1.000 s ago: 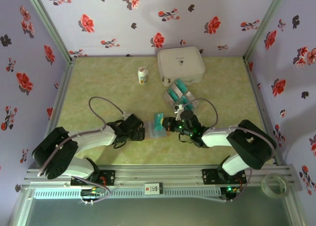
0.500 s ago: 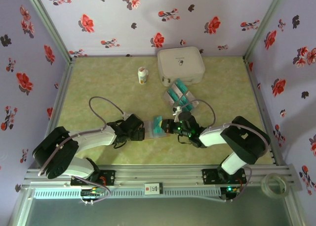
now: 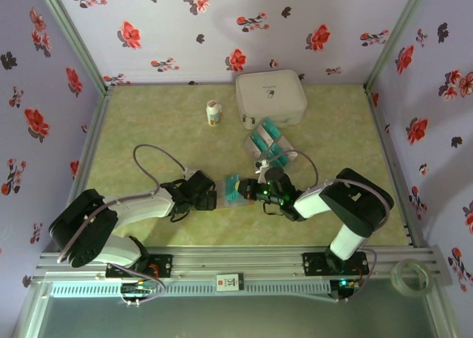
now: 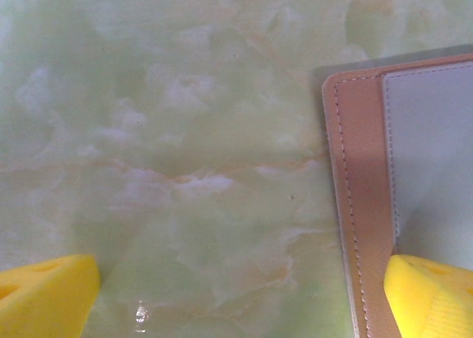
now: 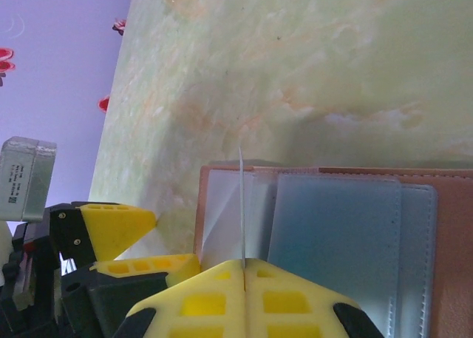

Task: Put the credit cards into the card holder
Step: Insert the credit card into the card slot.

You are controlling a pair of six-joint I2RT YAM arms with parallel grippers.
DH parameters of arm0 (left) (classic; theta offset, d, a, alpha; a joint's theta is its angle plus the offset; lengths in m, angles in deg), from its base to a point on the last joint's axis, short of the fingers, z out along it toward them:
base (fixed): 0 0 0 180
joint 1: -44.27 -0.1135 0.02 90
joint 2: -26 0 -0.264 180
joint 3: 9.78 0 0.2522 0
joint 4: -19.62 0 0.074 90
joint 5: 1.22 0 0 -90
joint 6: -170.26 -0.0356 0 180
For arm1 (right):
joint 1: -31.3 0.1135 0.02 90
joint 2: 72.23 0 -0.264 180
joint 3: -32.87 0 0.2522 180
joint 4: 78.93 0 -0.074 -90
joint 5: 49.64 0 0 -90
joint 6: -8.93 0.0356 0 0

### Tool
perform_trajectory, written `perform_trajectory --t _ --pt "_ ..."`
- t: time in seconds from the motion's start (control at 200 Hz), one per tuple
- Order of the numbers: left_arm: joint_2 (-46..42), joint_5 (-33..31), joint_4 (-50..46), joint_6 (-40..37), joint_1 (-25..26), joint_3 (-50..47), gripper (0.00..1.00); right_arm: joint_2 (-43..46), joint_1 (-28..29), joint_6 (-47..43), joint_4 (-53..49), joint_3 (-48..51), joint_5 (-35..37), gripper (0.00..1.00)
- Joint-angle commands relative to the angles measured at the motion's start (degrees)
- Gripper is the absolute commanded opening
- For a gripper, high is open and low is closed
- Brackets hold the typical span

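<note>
Card holder (image 5: 340, 227) lies open and flat on table (image 4: 162, 131), just below right claw (image 5: 242, 268), beside left claw (image 4: 238, 286). Right claw: fingers pressed together, pinching one credit card (image 5: 241, 205) seen edge-on above holder pockets; cannot tell if card touches them. Left claw: fingers spread wide, one fingertip over brown border of holder, other over bare table. Heap of loose credit cards (image 3: 267, 144) behind right claw. Table surface: pale green marble pattern, orange veins. Walls (image 3: 185, 27): lilac, with red and dark flowers.
</note>
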State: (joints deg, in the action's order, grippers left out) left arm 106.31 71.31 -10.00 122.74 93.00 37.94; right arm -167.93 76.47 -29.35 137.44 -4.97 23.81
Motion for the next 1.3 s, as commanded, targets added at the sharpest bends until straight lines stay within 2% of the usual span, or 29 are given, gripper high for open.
perform_trajectory --t 0.0,0.605,1.295 --pt "1.4 -2.0 -0.6 -0.5 -0.3 -0.9 1.00 -1.0 0.5 1.0 3.6 -0.3 -0.3 0.00" --pt "1.3 -1.9 -0.5 -0.5 -0.3 -1.0 1.00 -4.2 0.5 3.4 9.7 2.7 -0.6 0.00" --pt "1.2 -1.9 -0.4 -0.5 -0.3 -1.2 1.00 -5.1 0.5 3.4 7.0 3.3 -2.3 0.03"
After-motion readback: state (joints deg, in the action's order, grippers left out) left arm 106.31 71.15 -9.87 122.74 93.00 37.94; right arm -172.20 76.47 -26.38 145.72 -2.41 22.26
